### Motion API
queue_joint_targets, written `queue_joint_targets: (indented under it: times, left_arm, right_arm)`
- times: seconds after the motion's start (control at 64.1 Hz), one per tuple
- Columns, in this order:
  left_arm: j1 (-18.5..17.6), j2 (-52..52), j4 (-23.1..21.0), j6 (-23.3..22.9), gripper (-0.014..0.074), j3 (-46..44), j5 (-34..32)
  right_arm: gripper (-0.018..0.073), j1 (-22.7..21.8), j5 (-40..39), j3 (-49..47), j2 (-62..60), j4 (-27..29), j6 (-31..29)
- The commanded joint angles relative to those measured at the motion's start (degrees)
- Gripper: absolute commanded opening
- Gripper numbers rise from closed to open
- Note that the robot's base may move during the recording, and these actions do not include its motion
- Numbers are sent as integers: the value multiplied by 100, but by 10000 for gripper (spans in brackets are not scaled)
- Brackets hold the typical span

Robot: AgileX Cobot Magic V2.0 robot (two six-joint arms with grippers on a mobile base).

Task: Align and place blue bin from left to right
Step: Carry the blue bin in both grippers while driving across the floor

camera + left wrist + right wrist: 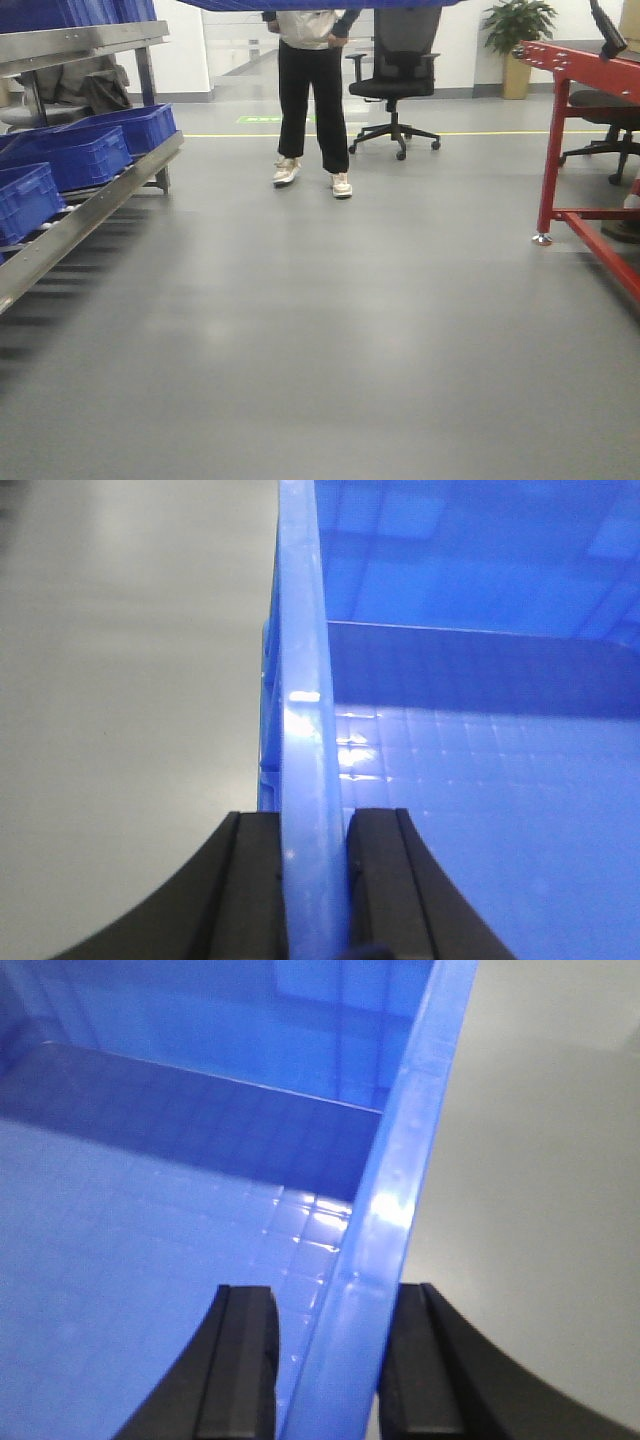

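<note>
Medium-blue plastic, the large rectangular bin hangs in the air above the grey floor. The left gripper is clamped on its left wall's rim, the right gripper on the opposite rim.

Front camera sits low, facing forward over the grey floor; the blue bin only skims its top edge. Both wrist cameras look out past their fingers, tight on the rim, and the left gripper and right gripper views share the bin's interior.
</note>
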Motion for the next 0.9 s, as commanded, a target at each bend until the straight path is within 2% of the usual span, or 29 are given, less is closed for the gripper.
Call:
queue_joint_targets:
  times: [0.0, 0.889]
  left_arm:
    - [-106, -101, -236, -16, -17, -84, -521]
    - [-106, -101, -236, -16, -17, -84, -533]
  right_arm:
    - [-69, 43, -551, -113, -97, 134, 59]
    - [-69, 43, -551, -113, -97, 134, 59]
